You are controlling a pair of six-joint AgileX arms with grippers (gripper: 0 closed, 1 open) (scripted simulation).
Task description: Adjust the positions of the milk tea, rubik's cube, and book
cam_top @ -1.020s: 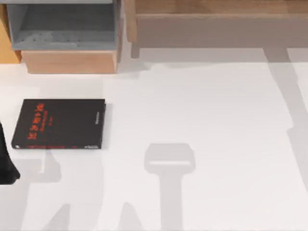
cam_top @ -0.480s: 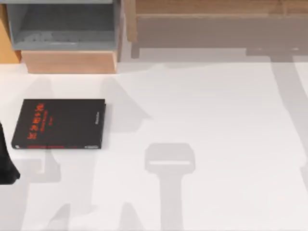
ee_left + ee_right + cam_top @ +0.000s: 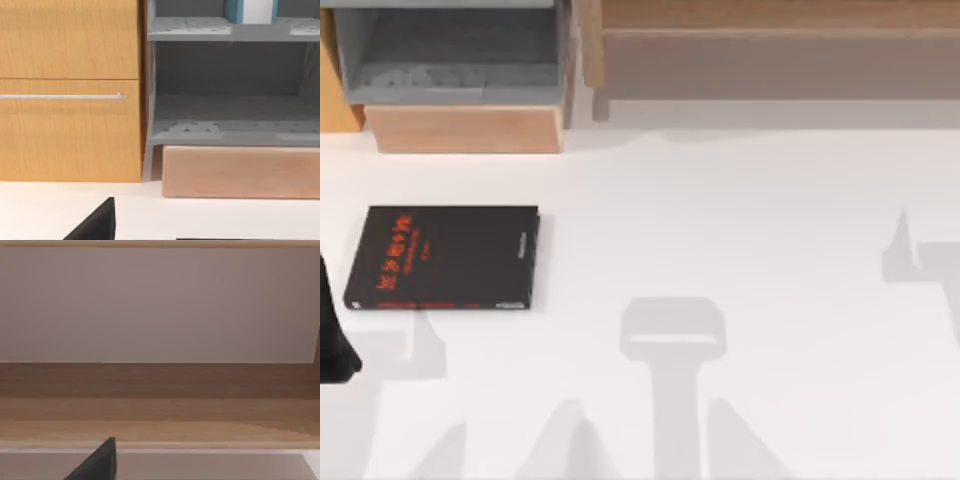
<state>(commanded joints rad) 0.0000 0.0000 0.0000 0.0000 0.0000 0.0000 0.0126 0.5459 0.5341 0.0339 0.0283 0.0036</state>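
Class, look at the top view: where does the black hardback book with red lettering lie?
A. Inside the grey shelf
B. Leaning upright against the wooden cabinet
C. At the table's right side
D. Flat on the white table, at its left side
D: the black hardback book with red lettering lies flat on the white table, at its left side, in front of the grey shelf.

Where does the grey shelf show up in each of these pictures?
Top view: grey shelf at the upper left, behind the book.
Left wrist view: seen front-on, beside the orange cabinet.
Right wrist view: this camera faces the long brown wooden unit instead.
Shared landmark: the pale wooden block directly under the shelf, also in the left wrist view.
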